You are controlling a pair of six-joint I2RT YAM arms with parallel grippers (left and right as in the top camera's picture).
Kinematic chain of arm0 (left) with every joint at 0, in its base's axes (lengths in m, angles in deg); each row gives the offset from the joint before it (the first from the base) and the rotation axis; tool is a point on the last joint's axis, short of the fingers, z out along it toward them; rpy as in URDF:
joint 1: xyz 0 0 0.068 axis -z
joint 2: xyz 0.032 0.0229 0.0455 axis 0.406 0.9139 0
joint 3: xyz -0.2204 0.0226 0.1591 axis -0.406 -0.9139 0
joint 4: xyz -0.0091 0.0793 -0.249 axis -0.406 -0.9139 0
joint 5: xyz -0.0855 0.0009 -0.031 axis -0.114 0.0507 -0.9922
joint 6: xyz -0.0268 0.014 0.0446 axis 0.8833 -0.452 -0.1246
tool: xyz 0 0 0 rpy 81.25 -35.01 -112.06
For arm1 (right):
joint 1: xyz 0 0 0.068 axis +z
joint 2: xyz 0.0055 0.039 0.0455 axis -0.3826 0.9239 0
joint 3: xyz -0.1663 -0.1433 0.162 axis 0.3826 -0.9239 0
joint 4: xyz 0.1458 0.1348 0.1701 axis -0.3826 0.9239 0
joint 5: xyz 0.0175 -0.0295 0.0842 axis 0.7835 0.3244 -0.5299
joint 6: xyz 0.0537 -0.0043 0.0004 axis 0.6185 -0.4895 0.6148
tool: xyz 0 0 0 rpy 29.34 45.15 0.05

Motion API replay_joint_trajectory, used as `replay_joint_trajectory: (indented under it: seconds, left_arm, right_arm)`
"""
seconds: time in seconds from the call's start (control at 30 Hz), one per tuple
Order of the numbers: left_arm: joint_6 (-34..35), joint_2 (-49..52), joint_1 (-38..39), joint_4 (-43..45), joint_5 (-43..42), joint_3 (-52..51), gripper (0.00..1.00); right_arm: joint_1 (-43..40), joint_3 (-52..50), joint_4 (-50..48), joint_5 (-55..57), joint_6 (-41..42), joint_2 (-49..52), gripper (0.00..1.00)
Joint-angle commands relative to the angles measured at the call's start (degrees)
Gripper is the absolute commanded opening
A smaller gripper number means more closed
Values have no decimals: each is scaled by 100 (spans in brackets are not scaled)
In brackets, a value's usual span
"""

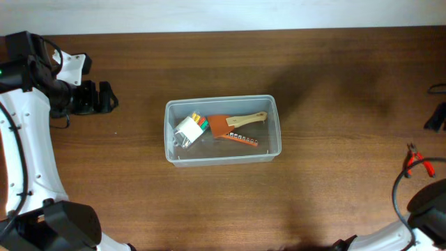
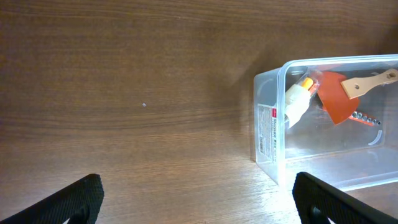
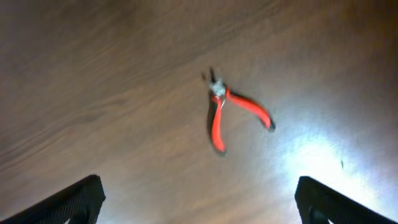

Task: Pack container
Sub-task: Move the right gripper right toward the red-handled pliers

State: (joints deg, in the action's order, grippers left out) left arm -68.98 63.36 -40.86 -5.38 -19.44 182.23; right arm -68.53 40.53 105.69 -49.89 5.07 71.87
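The clear plastic container [image 1: 220, 100] stands mid-table. In it lie a white holder with coloured pieces [image 1: 189, 130], an orange scraper with a wooden handle [image 1: 237, 123] and a strip of small bits [image 1: 241, 139]. The container also shows at the right of the left wrist view [image 2: 268, 124]. My left gripper [image 1: 104, 97] is open and empty, left of the container and apart from it; its fingers show in the left wrist view [image 2: 196, 196]. Red-handled pliers [image 3: 217, 118] lie on the table ahead of my open, empty right gripper [image 3: 199, 196].
The pliers [image 1: 420, 162] lie near the table's right edge. Dark parts of my right arm [image 1: 437, 117] show at the right border. A black cable [image 1: 398, 192] curves at the lower right. The table is dark brown wood.
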Motion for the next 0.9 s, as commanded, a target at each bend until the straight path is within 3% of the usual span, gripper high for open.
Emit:
replay_joint_trajectory:
  seconds: [0.0,0.3,0.57,0.87]
  left_arm:
    - [57,31,-26,2,-85,122,99]
    - [57,31,-26,2,-85,122,99]
    - [57,31,-26,2,-85,122,99]
    - [57,31,-26,2,-85,122,99]
  right_arm:
    - [-4,11,-94,50,-516,452,99]
    - [212,-101,55,-46,-1093,833,99]
    - [216,-101,688,297,-498,767,99]
    - [229,-101,616,343,-39,-737,99]
